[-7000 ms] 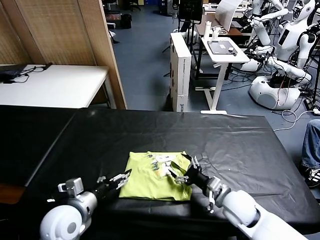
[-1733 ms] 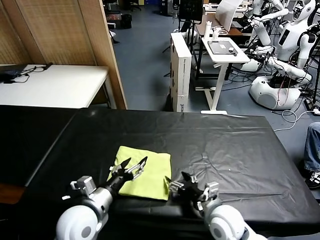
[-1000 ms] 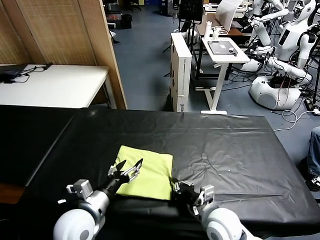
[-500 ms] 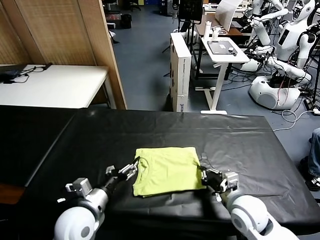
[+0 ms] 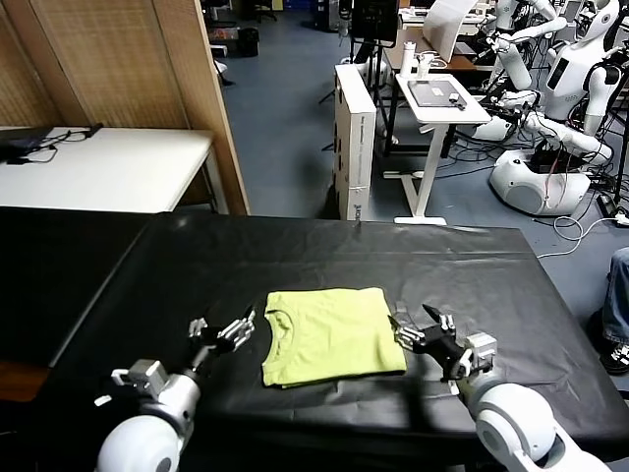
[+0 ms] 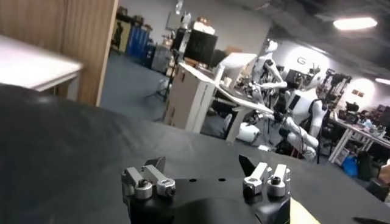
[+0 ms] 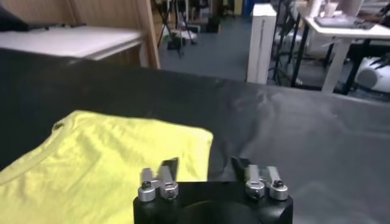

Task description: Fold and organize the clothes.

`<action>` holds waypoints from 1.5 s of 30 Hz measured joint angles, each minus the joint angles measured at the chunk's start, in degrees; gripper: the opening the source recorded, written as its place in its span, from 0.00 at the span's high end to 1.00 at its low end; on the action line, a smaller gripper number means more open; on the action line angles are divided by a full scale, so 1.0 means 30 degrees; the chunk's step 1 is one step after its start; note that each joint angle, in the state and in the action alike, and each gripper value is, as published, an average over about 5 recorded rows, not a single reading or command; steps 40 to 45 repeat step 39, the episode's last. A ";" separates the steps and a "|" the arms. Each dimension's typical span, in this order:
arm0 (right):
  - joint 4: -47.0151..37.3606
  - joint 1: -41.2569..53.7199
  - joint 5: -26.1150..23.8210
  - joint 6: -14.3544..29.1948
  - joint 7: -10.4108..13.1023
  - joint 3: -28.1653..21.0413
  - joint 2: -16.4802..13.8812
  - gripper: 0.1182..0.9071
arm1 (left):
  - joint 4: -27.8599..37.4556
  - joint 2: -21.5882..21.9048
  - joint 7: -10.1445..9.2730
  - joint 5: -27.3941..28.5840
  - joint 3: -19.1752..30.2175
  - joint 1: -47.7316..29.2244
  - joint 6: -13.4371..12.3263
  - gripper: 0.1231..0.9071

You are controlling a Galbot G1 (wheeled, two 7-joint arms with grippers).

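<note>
Left gripper (image 5: 222, 331): gaping, lying beside shirt (image 5: 329, 333) | Right gripper (image 5: 425, 328): gaping, facing shirt's opposite edge, gripping nothing

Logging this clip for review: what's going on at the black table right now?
A two-armed robot is folding a lime T-shirt, which lies as a flat folded rectangle on the black table. The right gripper is open at the shirt's right edge, holding nothing. The left gripper is open beside the left edge, near the collar, apart from it.

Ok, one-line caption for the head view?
Folded lime T-shirt on black table, open left gripper and right gripper flanking it.
</note>
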 joint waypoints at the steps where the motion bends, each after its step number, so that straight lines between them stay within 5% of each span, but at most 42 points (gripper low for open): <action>1: 0.0084 -0.0212 -0.0201 0.0440 -0.0066 0.0206 0.0088 0.01 | -0.0063 0.0068 -0.0056 0.0063 -0.0089 0.0164 -0.0154 0.00; 11: 0.1109 -0.4768 -0.3168 0.5819 -0.0574 0.2791 0.1282 0.00 | -0.1250 0.0237 -0.0108 0.0556 -0.1783 0.2928 -0.0694 0.00; 21: 0.2454 -0.9173 -0.6067 0.8540 -0.0094 0.4413 0.2739 0.00 | -0.2427 0.0736 -0.0046 0.0456 -0.3467 0.6337 -0.1514 0.00; 29: 0.3846 -1.2684 -0.7362 0.9159 0.0935 0.5070 0.3746 0.00 | -0.2673 0.0823 -0.0078 0.0713 -0.3946 0.7669 -0.1462 0.00; 45: 0.4164 -1.4192 -0.6748 0.8480 0.1351 0.5343 0.4154 0.00 | -0.2482 0.0714 -0.0072 0.0826 -0.3885 0.7840 -0.1415 0.00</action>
